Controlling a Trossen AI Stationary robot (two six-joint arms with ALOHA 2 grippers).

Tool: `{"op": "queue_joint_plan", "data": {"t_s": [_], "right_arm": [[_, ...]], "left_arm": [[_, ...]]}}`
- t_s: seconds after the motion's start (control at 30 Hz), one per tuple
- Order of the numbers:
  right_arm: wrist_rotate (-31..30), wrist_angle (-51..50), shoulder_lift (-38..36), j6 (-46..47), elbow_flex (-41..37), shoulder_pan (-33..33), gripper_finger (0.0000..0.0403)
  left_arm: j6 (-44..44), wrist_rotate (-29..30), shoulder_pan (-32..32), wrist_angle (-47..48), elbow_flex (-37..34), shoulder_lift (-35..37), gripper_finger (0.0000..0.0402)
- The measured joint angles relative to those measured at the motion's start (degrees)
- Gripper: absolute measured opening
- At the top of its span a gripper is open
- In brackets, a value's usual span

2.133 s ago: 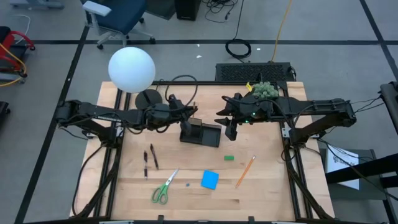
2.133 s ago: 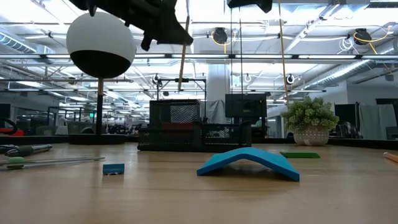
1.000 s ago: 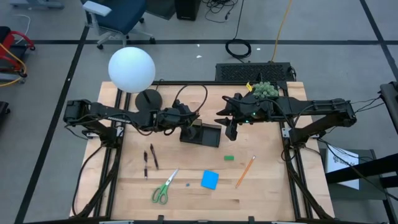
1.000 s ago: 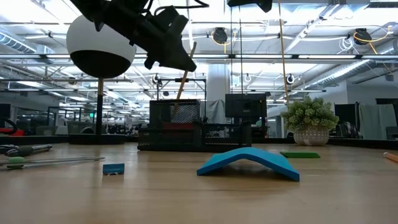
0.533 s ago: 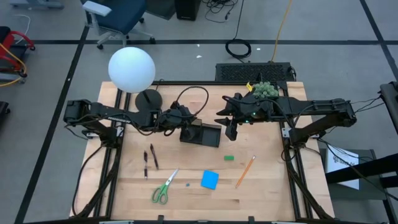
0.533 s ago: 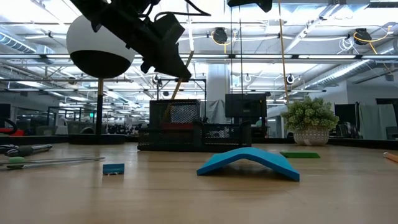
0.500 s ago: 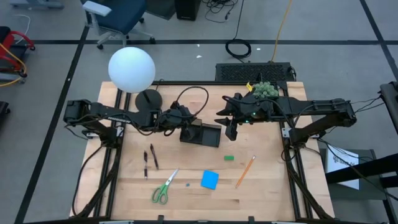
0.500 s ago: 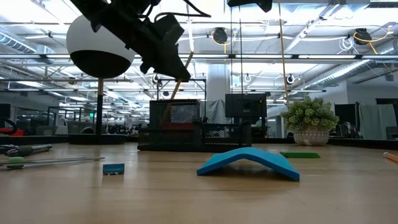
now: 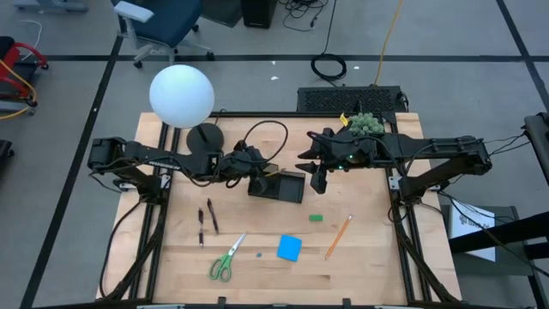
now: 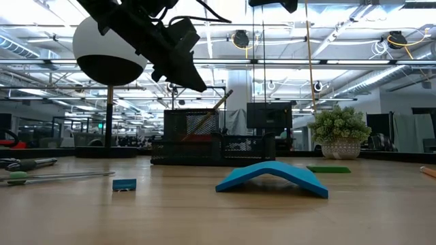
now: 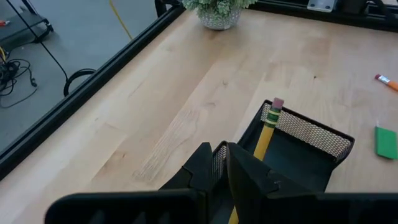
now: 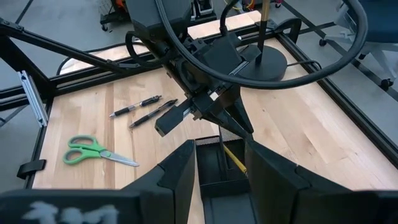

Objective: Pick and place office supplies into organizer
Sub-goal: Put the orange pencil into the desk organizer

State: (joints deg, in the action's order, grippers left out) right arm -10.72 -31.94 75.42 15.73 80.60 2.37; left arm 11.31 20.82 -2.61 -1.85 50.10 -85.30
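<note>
The black mesh organizer (image 9: 279, 185) stands mid-table. One orange-yellow pencil (image 11: 268, 126) leans in its taller back section (image 10: 193, 122), eraser end up. My left gripper (image 9: 256, 171) hovers slightly open just above that section, clear of the pencil (image 10: 212, 111). My right gripper (image 9: 319, 178) waits open at the organizer's right end. On the near table lie the green-handled scissors (image 9: 225, 260), blue pad (image 9: 289, 248), second pencil (image 9: 337, 237), two dark pens (image 9: 207, 220) and green eraser (image 9: 316, 218).
A lamp with a white globe (image 9: 181, 95) and a black round base (image 9: 204, 136) stands at the far left. A potted green plant (image 9: 364, 124) sits behind my right arm. A small dark bit (image 9: 257, 254) lies by the scissors.
My left gripper moved down over the organizer's back section and tipped the pencil from upright to slanting. The pencil then came out of the fingers and dropped; it now leans in the back section, eraser end toward the right. My right arm kept still.
</note>
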Motion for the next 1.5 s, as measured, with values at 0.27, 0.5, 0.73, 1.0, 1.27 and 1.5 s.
{"op": "queue_joint_plan", "data": {"t_s": [0.27, 0.5, 0.73, 1.0, 1.27, 1.5], "right_arm": [[0.0, 0.4, 0.0, -0.1, 0.0, 0.0, 0.013], [0.2, 0.4, 0.0, 0.1, 0.0, 0.0, 0.013], [0.4, 0.4, 0.0, 0.3, 0.0, 0.0, 0.013], [1.1, 0.4, 0.0, 0.3, 0.0, 0.0, 0.013], [10.8, 0.2, 0.0, -0.3, 0.0, 0.0, 0.013], [17.7, -7.0, 0.0, -2.6, 0.0, 0.0, 0.013]], "left_arm": [[-0.3, -5.6, 0.0, -5.7, 0.0, 0.2, 0.0046], [-0.2, -11.3, 0.1, -11.8, 0.0, 5.1, 0.0047], [-0.6, -11.4, 0.1, -9.2, 0.0, 14.3, 0.0047], [-0.4, -11.9, 0.1, -8.0, 0.0, 24.1, 0.0047], [0.6, -12.0, 0.1, -8.1, 0.0, 31.8, 0.0047], [5.9, -12.0, 0.1, -8.2, 0.0, 35.2, 0.0047]]}}
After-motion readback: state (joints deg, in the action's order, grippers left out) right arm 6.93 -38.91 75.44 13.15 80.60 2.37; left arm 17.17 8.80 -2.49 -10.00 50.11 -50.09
